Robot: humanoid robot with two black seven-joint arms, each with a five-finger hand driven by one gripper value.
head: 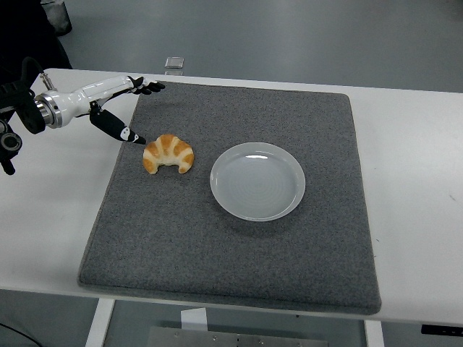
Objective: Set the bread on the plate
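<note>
A: Where's the bread (168, 153)?
B: On the mat (231, 238), just left of the plate (257, 181). Left hand (123, 108) hovers beside it, fingers spread wide, empty.
A: Advice?
B: Lower over it, then close gently.

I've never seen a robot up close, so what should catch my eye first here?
A golden croissant lies on a grey mat, left of an empty white plate. From the left edge a robot hand reaches in with fingers spread, its thumb close beside the croissant.
</note>
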